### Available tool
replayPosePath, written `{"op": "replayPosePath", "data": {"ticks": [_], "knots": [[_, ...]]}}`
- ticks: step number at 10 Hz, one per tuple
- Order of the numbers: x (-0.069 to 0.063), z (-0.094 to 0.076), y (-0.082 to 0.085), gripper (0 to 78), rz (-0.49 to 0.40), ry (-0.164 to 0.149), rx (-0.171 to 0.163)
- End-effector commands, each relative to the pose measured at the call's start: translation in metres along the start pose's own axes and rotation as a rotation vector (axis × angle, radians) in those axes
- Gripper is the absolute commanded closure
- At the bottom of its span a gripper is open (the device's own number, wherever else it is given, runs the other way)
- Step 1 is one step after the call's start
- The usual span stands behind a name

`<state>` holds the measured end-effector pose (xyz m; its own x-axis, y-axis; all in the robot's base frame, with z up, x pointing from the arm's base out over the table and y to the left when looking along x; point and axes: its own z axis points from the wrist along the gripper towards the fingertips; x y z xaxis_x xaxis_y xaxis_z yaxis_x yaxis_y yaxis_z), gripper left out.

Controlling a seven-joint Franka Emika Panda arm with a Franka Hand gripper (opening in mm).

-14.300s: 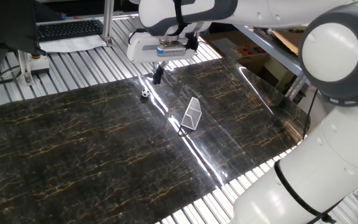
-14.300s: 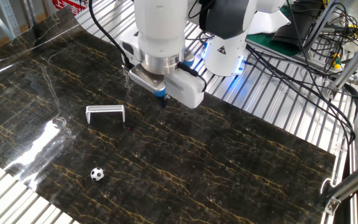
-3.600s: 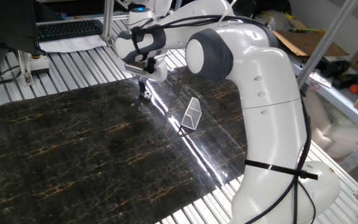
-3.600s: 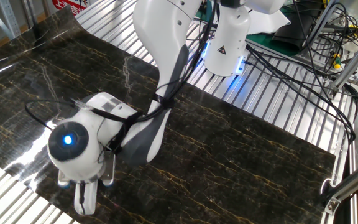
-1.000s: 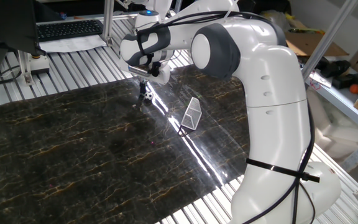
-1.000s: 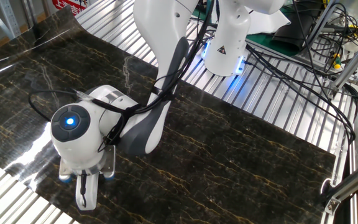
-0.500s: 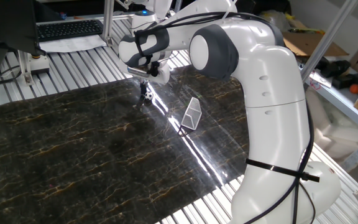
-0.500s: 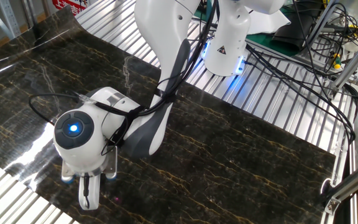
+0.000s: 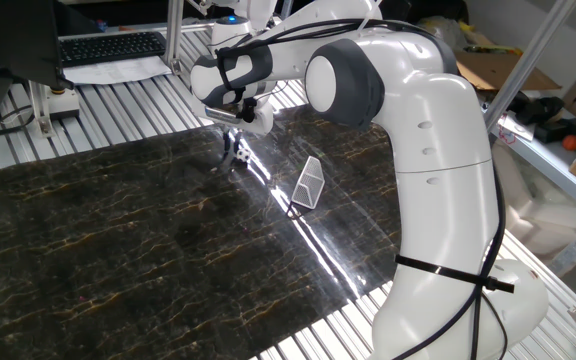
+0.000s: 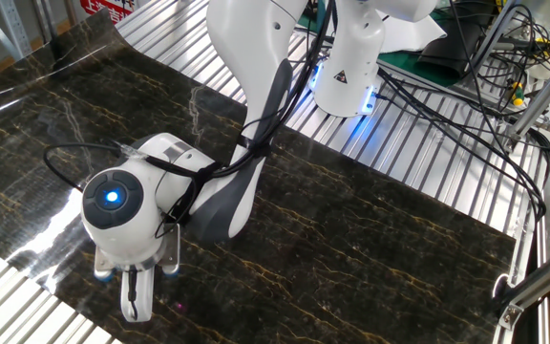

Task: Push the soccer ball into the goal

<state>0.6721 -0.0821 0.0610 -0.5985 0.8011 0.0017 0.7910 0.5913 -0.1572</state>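
Note:
In one fixed view the soccer ball (image 9: 238, 156), tiny and white with black patches, lies on the dark marble mat near its far edge. My gripper (image 9: 231, 148) points down right beside the ball, on its left, and its dark fingers look closed together and empty. The goal (image 9: 309, 183), a small white-framed wedge with pale mesh, stands on the mat to the right of the ball, a few ball-widths away. In the other fixed view the gripper (image 10: 134, 298) hangs below the round wrist with its fingers hidden. The arm hides both ball and goal there.
The dark marble mat (image 9: 148, 250) lies on a slatted metal table (image 9: 118, 120). A keyboard (image 9: 113, 45) sits at the back left. The robot base with cables (image 10: 347, 67) stands beyond the mat. A clear plastic sheet gives bright glare (image 9: 308, 235) across the mat.
Over the last second the wrist has stayed still near the ball. The ball and goal stay nearly where they were. The fingers have stayed together.

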Motion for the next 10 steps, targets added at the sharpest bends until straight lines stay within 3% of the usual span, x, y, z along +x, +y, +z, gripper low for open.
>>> {"op": "replayPosePath", "data": {"ticks": [1, 9, 10], "knots": [[0.0, -0.004, 0.0, 0.2, -0.001, 0.001, 0.002], [0.0, -0.004, 0.0, 0.2, -0.001, 0.001, 0.002], [-0.023, -0.034, 0.004, 0.2, 0.014, 0.014, -0.121]]}}
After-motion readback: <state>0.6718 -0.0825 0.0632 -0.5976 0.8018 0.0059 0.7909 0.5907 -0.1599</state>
